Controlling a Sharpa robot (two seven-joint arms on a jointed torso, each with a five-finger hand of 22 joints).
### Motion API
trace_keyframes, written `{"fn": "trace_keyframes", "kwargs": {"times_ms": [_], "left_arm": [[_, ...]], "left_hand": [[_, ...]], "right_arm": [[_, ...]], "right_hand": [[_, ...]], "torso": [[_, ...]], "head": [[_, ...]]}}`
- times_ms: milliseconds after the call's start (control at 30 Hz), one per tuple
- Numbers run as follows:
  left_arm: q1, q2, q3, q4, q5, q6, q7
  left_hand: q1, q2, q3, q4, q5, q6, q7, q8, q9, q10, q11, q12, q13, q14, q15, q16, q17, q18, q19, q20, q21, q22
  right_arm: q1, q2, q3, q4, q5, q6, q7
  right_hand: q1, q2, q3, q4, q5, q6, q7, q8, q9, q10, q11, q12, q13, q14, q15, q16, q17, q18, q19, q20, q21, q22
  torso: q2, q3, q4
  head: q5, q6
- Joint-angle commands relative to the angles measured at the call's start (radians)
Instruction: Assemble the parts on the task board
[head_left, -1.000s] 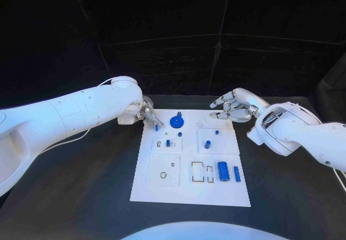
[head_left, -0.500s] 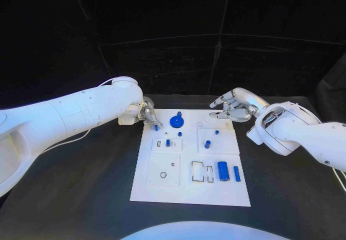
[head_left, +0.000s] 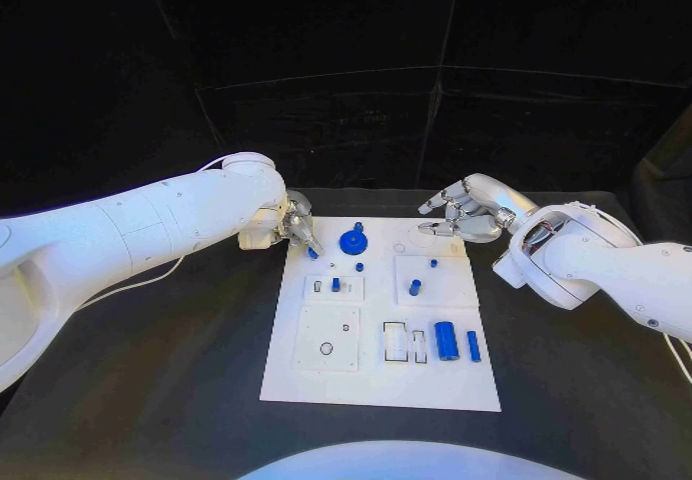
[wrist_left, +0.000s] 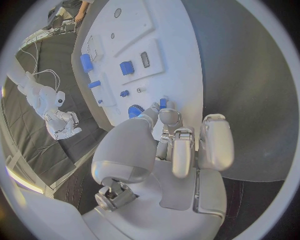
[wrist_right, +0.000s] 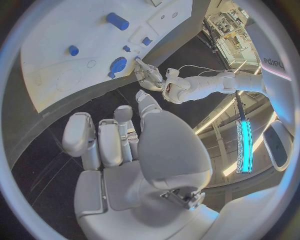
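The white task board (head_left: 433, 385) lies in the middle of the black table. My left hand (head_left: 296, 229) is at the board's far left corner and pinches a small blue peg (head_left: 312, 253) at its fingertips, just over the board's edge; the left wrist view shows that peg (wrist_left: 163, 103) between the fingertips. A blue round gear (head_left: 353, 241) stands beside it on the board. My right hand (head_left: 466, 214) hovers over the far right corner with its fingers spread and nothing in them.
Small blue pegs (head_left: 414, 288) stand in the board's middle blocks. A thick blue cylinder (head_left: 447, 341) and a thin blue bar (head_left: 473, 347) lie near empty slots (head_left: 395, 342) at the near right. Black table (head_left: 173, 370) surrounds the board.
My left hand has stayed in place with the peg. The right hand has barely moved.
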Motion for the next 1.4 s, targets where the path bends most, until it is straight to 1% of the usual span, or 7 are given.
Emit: {"fn": "trace_keyframes", "kwargs": {"times_ms": [33,133,300,633,833,1000,1400], "left_arm": [[0.001,-0.008,0.000,0.010,0.027,-0.048,0.024],[0.001,-0.023,0.001,0.030,0.044,-0.067,0.021],[0.002,-0.076,0.001,0.102,0.057,-0.128,0.010],[-0.001,-0.181,0.000,0.277,0.092,-0.253,-0.019],[-0.019,-0.235,-0.003,0.371,0.060,-0.338,-0.019],[-0.037,-0.261,-0.019,0.427,0.005,-0.380,-0.014],[-0.069,-0.285,-0.027,0.489,-0.082,-0.406,-0.028]], "left_hand": [[0.010,0.004,0.091,-0.051,0.000,0.000,0.000,0.017,0.008,0.007,-0.004,-0.007,-0.005,0.102,-0.001,0.003,0.263,0.015,0.000,-0.005,-0.002,0.002],[-0.001,-0.003,0.124,-0.060,0.002,0.000,-0.002,0.023,0.010,0.011,-0.001,-0.006,-0.005,0.102,-0.001,0.003,0.263,0.015,0.001,-0.003,-0.002,0.003],[-0.062,-0.040,0.239,-0.085,0.001,-0.004,-0.005,0.047,0.021,0.023,-0.002,-0.004,-0.008,0.102,0.000,0.003,0.263,0.015,0.001,-0.003,-0.003,0.004],[-0.116,-0.073,0.324,-0.097,0.002,-0.003,-0.006,0.071,0.031,0.038,-0.006,0.006,-0.004,0.102,-0.003,0.003,0.263,0.014,0.006,-0.005,0.000,0.012],[-0.127,-0.081,0.341,-0.099,0.002,-0.002,-0.008,0.079,0.035,0.044,-0.007,0.014,0.004,0.102,-0.005,0.003,0.263,0.013,0.009,-0.006,0.004,0.018],[-0.130,-0.084,0.345,-0.099,0.002,-0.001,-0.009,0.082,0.037,0.045,-0.008,0.015,0.005,0.102,-0.005,0.003,0.263,0.013,0.010,-0.006,0.005,0.019],[-0.136,-0.087,0.352,-0.098,0.002,0.000,-0.010,0.086,0.039,0.049,-0.009,0.019,0.009,0.102,-0.006,0.003,0.263,0.012,0.012,-0.007,0.008,0.023]], "right_arm": [[0.002,0.000,0.001,0.001,0.002,-0.003,0.004],[0.002,-0.001,0.001,0.002,0.002,-0.002,0.004],[0.002,-0.002,0.001,0.002,0.002,-0.002,0.003],[0.002,-0.003,0.001,0.001,0.005,0.000,0.002],[0.002,-0.005,0.001,0.000,0.005,0.001,0.001],[0.002,-0.005,0.001,-0.002,0.006,0.002,0.001],[0.002,-0.004,0.000,-0.005,0.008,0.003,0.002]], "right_hand": [[0.003,0.004,-0.005,-0.001,0.007,-0.005,-0.004,0.005,0.001,-0.006,-0.001,-0.003,0.001,0.028,-0.002,-0.004,-0.001,0.013,-0.005,0.001,-0.006,-0.001],[0.003,0.004,-0.005,-0.001,0.007,-0.005,-0.004,0.005,0.001,-0.006,-0.001,-0.003,0.001,0.028,-0.002,-0.004,-0.001,0.013,-0.005,0.001,-0.006,-0.001],[0.003,0.004,-0.005,-0.001,0.007,-0.005,-0.004,0.005,0.001,-0.006,-0.001,-0.003,0.001,0.028,-0.002,-0.004,-0.001,0.013,-0.005,0.001,-0.006,-0.001],[0.003,0.005,-0.006,-0.001,0.009,-0.005,-0.004,0.005,0.001,-0.006,-0.001,-0.004,0.000,0.028,-0.002,-0.005,-0.001,0.013,-0.005,0.001,-0.006,-0.002],[0.003,0.004,-0.006,-0.001,0.010,-0.005,-0.004,0.005,0.001,-0.007,-0.001,-0.005,-0.001,0.028,-0.002,-0.005,-0.001,0.013,-0.005,0.001,-0.006,-0.002],[0.003,0.004,-0.006,-0.001,0.010,-0.005,-0.004,0.005,0.001,-0.007,-0.001,-0.005,-0.001,0.028,-0.002,-0.005,-0.001,0.013,-0.005,0.001,-0.006,-0.002],[0.003,0.004,-0.006,-0.001,0.010,-0.005,-0.004,0.005,0.001,-0.007,-0.001,-0.005,-0.001,0.028,-0.002,-0.005,-0.001,0.013,-0.005,0.001,-0.006,-0.002]], "torso": [[0.000,0.0008,-0.0008],[0.000,0.0002,0.0000],[-0.001,0.0010,0.0016],[-0.003,-0.0004,0.0059],[-0.004,-0.0001,0.0070],[-0.006,-0.0028,0.0116],[-0.003,-0.0008,0.0077]], "head": [[-0.001,-0.001],[-0.003,-0.001],[-0.004,-0.003],[-0.002,-0.005],[0.004,-0.007],[0.004,-0.009],[0.004,-0.010]]}}
